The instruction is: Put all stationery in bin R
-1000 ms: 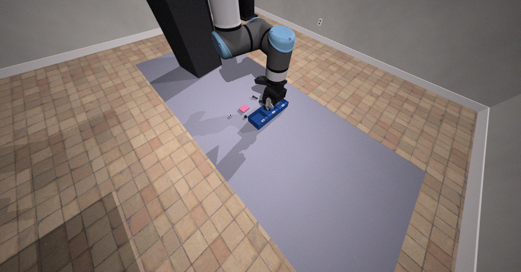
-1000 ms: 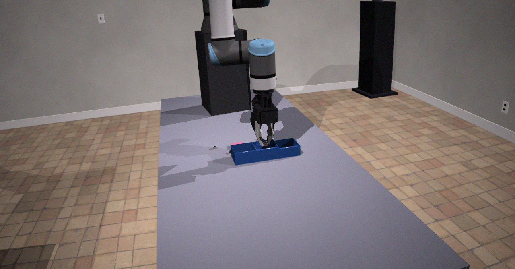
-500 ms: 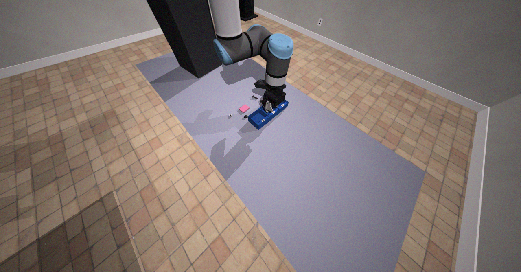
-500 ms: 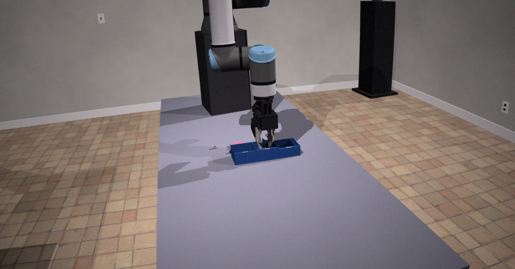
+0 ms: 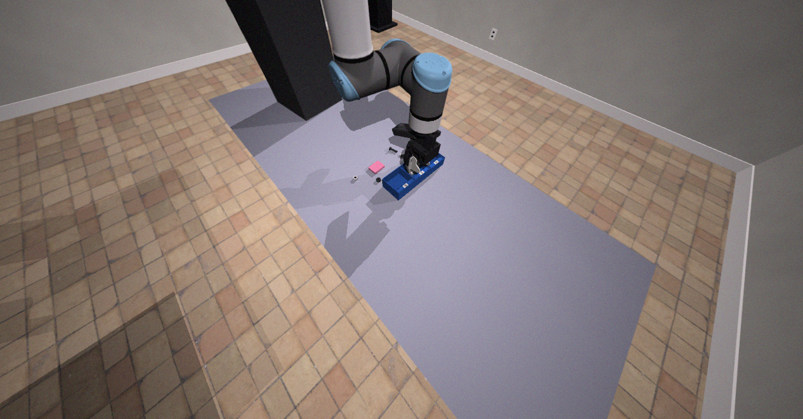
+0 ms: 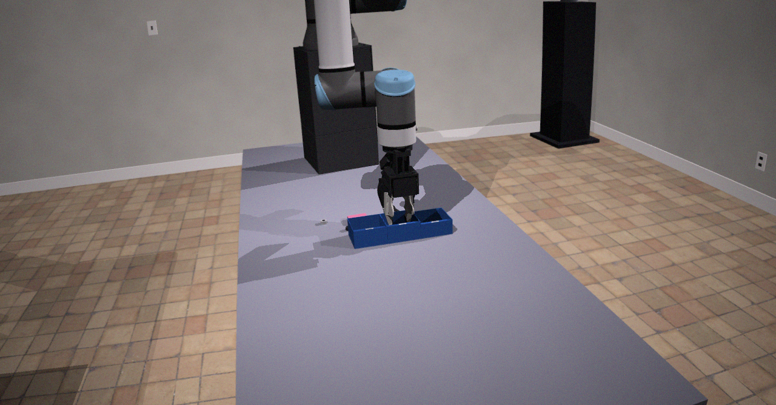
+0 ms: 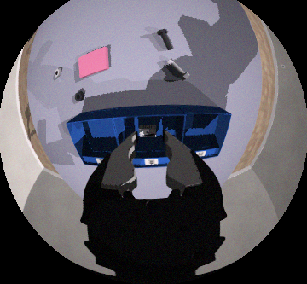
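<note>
My gripper (image 6: pixel 399 220) (image 7: pixel 150 131) reaches into the middle blue bin (image 6: pixel 402 233) (image 7: pixel 151 161). Its jaws are parted. A small dark and silver item (image 7: pixel 147 131), perhaps stationery, shows in that bin beyond the fingertips, with a gap to the right finger. The left bin (image 5: pixel 399 193) (image 6: pixel 368 237) and right bin (image 6: pixel 436 228) adjoin it in one upright row. Their label letters are too small to read. A pink block (image 5: pixel 376 167) (image 6: pixel 356 216) (image 7: pixel 94 62), like a sticky-note pad, lies behind the left bin.
Behind the bins lie a dark bolt (image 5: pixel 393 150) (image 7: pixel 166 41) and a grey bolt-like piece (image 7: pixel 176 69). A dark nut (image 5: pixel 378 179) (image 7: pixel 79 95) lies close to the left bin. A light ring-like nut (image 5: pixel 355 177) (image 6: pixel 323 220) (image 7: pixel 57 72) lies farther left.
</note>
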Robot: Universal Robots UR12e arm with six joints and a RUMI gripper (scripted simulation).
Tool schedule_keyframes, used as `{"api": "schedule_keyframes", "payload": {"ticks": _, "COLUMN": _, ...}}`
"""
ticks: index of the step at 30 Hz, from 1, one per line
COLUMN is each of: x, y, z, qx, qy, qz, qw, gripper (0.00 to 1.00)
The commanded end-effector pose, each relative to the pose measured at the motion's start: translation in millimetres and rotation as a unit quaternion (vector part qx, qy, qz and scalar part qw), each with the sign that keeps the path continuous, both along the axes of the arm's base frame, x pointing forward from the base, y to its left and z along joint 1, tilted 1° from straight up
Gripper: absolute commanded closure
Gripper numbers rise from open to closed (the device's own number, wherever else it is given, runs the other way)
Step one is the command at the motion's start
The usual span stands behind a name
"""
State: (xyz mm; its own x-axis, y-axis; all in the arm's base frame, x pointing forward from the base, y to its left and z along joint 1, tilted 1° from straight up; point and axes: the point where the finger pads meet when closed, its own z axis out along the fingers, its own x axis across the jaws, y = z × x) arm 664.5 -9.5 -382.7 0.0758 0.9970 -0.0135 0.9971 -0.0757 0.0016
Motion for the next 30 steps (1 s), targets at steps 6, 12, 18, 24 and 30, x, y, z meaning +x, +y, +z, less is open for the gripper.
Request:
{"api": "schedule_keyframes", "payload": {"ticks": 6, "x": 1, "y": 0, "z": 1, "qx": 0.0, "qy": -0.001, "qz": 0.0, "qw": 1.0, "gripper": 0.76}}
{"api": "schedule_keyframes", "payload": {"ticks": 12, "x": 1, "y": 0, "z": 1, "qx": 0.0, "qy": -0.001, "qz": 0.0, "qw": 1.0, "gripper": 0.76}}
{"api": "schedule_keyframes", "payload": {"ticks": 18, "x": 1, "y": 0, "z": 4, "qx": 0.0, "qy": -0.001, "qz": 0.0, "qw": 1.0, "gripper": 0.76}}
{"api": "schedule_keyframes", "payload": {"ticks": 24, "x": 1, "y": 0, "z": 13, "qx": 0.0, "qy": -0.001, "qz": 0.0, "qw": 1.0, "gripper": 0.76}}
{"api": "schedule_keyframes", "payload": {"ticks": 30, "x": 1, "y": 0, "z": 18, "qx": 0.0, "qy": -0.001, "qz": 0.0, "qw": 1.0, "gripper": 0.76}}
